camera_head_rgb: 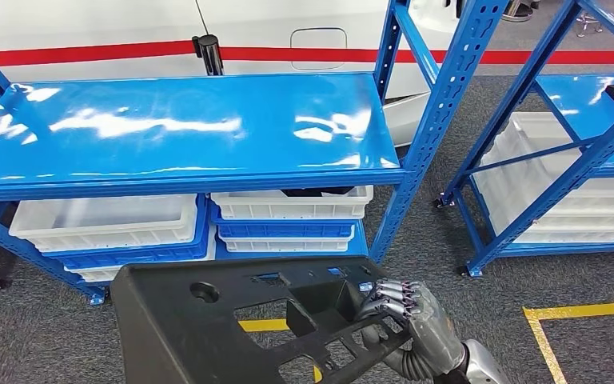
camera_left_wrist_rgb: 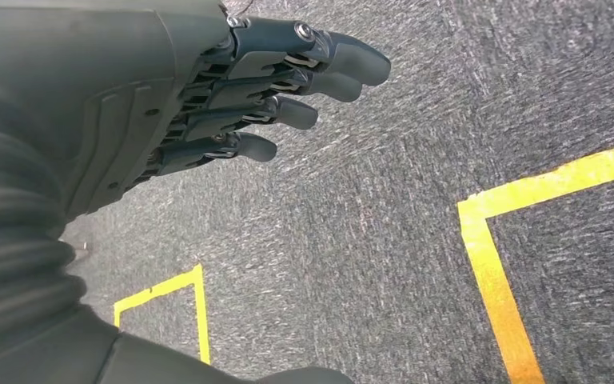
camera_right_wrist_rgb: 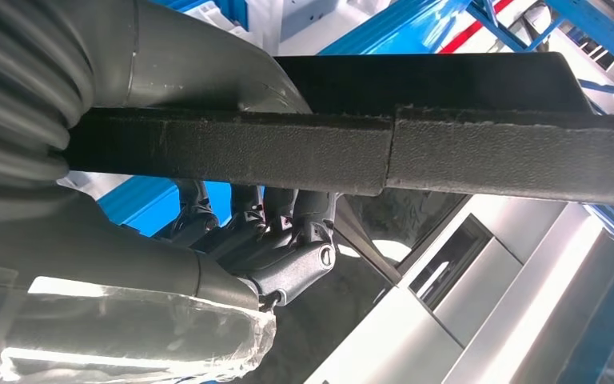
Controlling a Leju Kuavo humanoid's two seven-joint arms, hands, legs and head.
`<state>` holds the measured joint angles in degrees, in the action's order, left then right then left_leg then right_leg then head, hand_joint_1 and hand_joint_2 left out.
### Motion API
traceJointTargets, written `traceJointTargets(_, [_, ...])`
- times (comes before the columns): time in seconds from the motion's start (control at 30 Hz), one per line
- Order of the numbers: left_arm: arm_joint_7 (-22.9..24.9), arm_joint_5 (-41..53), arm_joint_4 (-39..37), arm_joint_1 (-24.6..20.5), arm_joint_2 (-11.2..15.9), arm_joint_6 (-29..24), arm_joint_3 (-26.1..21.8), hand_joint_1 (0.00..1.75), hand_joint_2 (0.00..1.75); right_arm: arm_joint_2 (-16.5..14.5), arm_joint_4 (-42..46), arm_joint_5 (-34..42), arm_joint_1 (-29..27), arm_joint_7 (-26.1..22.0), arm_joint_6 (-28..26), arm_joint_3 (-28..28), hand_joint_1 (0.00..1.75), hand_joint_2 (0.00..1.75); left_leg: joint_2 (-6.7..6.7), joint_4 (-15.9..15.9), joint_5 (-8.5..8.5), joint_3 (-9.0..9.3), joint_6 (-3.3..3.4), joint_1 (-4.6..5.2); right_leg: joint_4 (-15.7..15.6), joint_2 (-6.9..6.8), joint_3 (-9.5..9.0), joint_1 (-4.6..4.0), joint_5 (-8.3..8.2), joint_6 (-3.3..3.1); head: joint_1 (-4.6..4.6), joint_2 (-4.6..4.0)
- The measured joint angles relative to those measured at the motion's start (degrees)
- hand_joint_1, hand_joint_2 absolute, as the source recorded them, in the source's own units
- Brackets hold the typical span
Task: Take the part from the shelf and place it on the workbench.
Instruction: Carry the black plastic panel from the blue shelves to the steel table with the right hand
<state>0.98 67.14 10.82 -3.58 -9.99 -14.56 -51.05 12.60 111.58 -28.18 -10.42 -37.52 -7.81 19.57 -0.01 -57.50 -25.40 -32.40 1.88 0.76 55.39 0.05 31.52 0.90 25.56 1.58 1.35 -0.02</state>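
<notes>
The bare blue shelf top (camera_head_rgb: 184, 128) lies open ahead, flanked by an upright post (camera_head_rgb: 436, 120) on the right.

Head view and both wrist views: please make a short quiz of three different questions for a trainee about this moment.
1. True or false: the right hand grips the black plastic part.
2. Multiple choice: what does the left hand hold? A) a white bin B) nothing C) the black part
3. Fill in: the top board of the blue shelf carries ____.

Key:
1. True; its fingers wrap through an opening at the part's edge.
2. B; it hangs over grey carpet with yellow floor tape.
3. Nothing; the white bins sit on the level below.
</notes>
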Motion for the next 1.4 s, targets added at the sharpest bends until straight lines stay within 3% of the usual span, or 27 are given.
traceJointTargets(0.47, [0.8, -3.8, 0.0, -0.1, 0.0, 0.0, -1.5, 0.00, 1.75, -0.6, -0.1, 1.1, 0.6, 0.0, 1.0, 0.2, 1.75, 1.75, 0.00, -0.2, -0.09, -0.13, 0.11, 0.10, -0.1, 0.00, 0.08, 0.20, -0.11, 0.17, 0.01, 0.00])
traceJointTargets(0.6, [1.0, -5.1, 0.0, -0.1, 0.0, 0.3, -2.7, 0.00, 1.75, -0.7, -0.2, 1.6, 0.4, 0.0, 1.4, 0.2, 1.75, 1.75, 0.00, -0.3, -0.13, -0.22, 0.45, 0.33, -0.2, 0.00, 0.09, 0.51, -0.29, 0.48, 0.02, 0.00])
traceJointTargets(0.67, [1.0, -5.5, 0.0, -0.1, -0.1, 0.5, -3.2, 0.00, 1.75, -0.8, -0.2, 1.8, 0.3, 0.0, 1.8, 0.1, 1.75, 1.75, 0.06, 0.3, 0.31, -0.04, 1.08, 0.09, 0.3, -0.02, 0.38, 0.49, -0.02, 0.72, 0.00, 0.01])
traceJointTargets(0.73, [1.2, -5.8, 0.0, -0.2, -0.2, 0.7, -3.6, 0.00, 1.75, -0.7, -0.2, 2.1, 0.3, 0.0, 2.2, -0.1, 1.75, 1.75, 0.19, 1.0, 0.87, 0.03, 1.74, -0.31, 3.7, -0.06, 2.08, 0.42, 1.91, 0.42, -0.10, 0.01])
traceJointTargets(0.8, [1.5, -6.0, 0.0, -0.3, -0.3, 0.8, -4.0, 0.00, 1.75, -0.7, -0.3, 2.6, 0.3, 0.0, 2.6, -0.3, 1.75, 1.75, 0.28, 1.1, 1.06, -0.30, 1.93, -0.36, 11.6, -0.06, 5.92, 0.48, 5.58, -0.20, -0.21, 0.00])
traceJointTargets(0.83, [1.7, -6.1, 0.0, -0.3, -0.4, 0.8, -4.1, 0.00, 1.75, -0.7, -0.4, 2.9, 0.3, -0.1, 2.9, -0.3, 1.75, 1.75, 0.29, 1.0, 1.13, -0.46, 1.89, -0.36, 15.6, -0.06, 7.77, 0.49, 7.10, -0.27, -0.23, 0.00])
traceJointTargets(0.87, [1.9, -6.1, 0.0, -0.3, -0.4, 0.8, -4.2, 0.00, 1.75, -0.6, -0.6, 3.0, 0.3, -0.1, 3.1, -0.4, 1.75, 1.75, 0.29, 1.0, 1.20, -0.57, 1.81, -0.35, 17.6, -0.06, 8.62, 0.49, 7.69, -0.07, -0.23, 0.01])
traceJointTargets(0.9, [2.0, -6.1, 0.0, -0.3, -0.5, 0.8, -4.3, 0.00, 1.75, -0.6, -0.7, 3.2, 0.3, -0.1, 3.2, -0.5, 1.75, 1.75, 0.26, 1.0, 1.26, -0.62, 1.68, -0.36, 17.3, -0.07, 8.22, 0.49, 7.33, 0.33, -0.26, 0.01])
traceJointTargets(0.93, [2.1, -6.0, 0.0, -0.3, -0.6, 0.8, -4.4, 0.00, 1.75, -0.5, -0.9, 3.3, 0.3, -0.1, 3.3, -0.7, 1.75, 1.75, 0.21, 1.0, 1.32, -0.63, 1.54, -0.40, 14.5, -0.09, 6.56, 0.54, 6.18, 0.82, -0.25, 0.01])
traceJointTargets(1.0, [2.1, -5.7, 0.0, -0.3, -0.7, 0.8, -4.4, 0.00, 1.75, -0.5, -1.0, 3.5, 0.3, -0.1, 3.3, -1.0, 1.75, 1.75, 0.10, 0.7, 1.30, -0.67, 0.98, -0.34, 5.8, -0.21, 1.83, 0.68, 3.43, 1.44, -0.27, 0.01])
traceJointTargets(1.07, [2.1, -5.5, 0.0, -0.3, -0.7, 0.8, -4.4, 0.00, 1.75, -0.5, -1.1, 3.6, 0.3, -0.1, 3.3, -1.3, 1.75, 1.75, 0.06, 0.4, 1.13, -0.82, 0.17, -0.16, 0.8, -0.17, -0.75, 0.62, 2.00, 0.77, -0.16, 0.01])
traceJointTargets(1.13, [2.1, -5.5, 0.0, -0.3, -0.7, 0.8, -4.5, 0.00, 1.75, -0.5, -1.1, 3.7, 0.3, -0.1, 3.3, -1.4, 1.75, 1.75, 0.08, 0.3, 1.12, -0.96, -0.56, -0.32, 0.5, -0.01, -0.89, 0.52, 1.62, -0.49, -0.07, 0.00])
traceJointTargets(1.2, [2.1, -5.4, 0.0, -0.3, -0.6, 0.8, -4.5, 0.00, 1.75, -0.5, -1.2, 3.7, 0.2, -0.1, 3.3, -1.5, 1.75, 1.75, 0.07, -0.9, 0.22, -1.46, -1.21, -0.76, 0.4, 0.04, -0.92, 0.72, 1.33, -1.36, 0.00, 0.00])
traceJointTargets(1.27, [2.0, -5.2, 0.0, -0.3, -0.5, 0.9, -4.5, 0.00, 1.75, -0.6, -1.2, 3.7, 0.3, -0.1, 3.4, -1.5, 1.75, 1.75, 0.04, -6.3, -3.21, -3.73, -1.86, -1.05, 0.4, 0.04, -1.00, 0.73, 1.20, -2.03, 0.13, 0.00])
traceJointTargets(1.33, [2.0, -5.1, 0.0, -0.2, -0.5, 1.0, -4.5, 0.00, 1.75, -0.6, -1.3, 3.7, 0.2, -0.1, 3.4, -1.5, 1.75, 1.75, 0.05, -14.1, -6.91, -7.19, -2.30, -1.20, 0.4, 0.02, -0.96, 0.37, 1.22, -2.34, 0.18, 0.00])
traceJointTargets(1.37, [2.0, -5.1, 0.0, -0.2, -0.5, 1.0, -4.5, 0.00, 1.75, -0.6, -1.3, 3.7, 0.1, -0.1, 3.4, -1.5, 1.75, 1.75, 0.05, -16.3, -7.47, -8.20, -2.33, -1.25, 0.4, 0.04, -0.96, 0.18, 1.24, -2.36, 0.19, 0.00])
traceJointTargets(1.4, [2.1, -5.0, 0.0, -0.2, -0.5, 1.0, -4.5, 0.00, 1.75, -0.7, -1.3, 3.7, 0.0, -0.1, 3.4, -1.5, 1.75, 1.75, 0.05, -16.5, -6.96, -8.28, -2.20, -1.27, 0.4, 0.10, -1.01, -0.03, 1.26, -2.40, 0.18, 0.00])
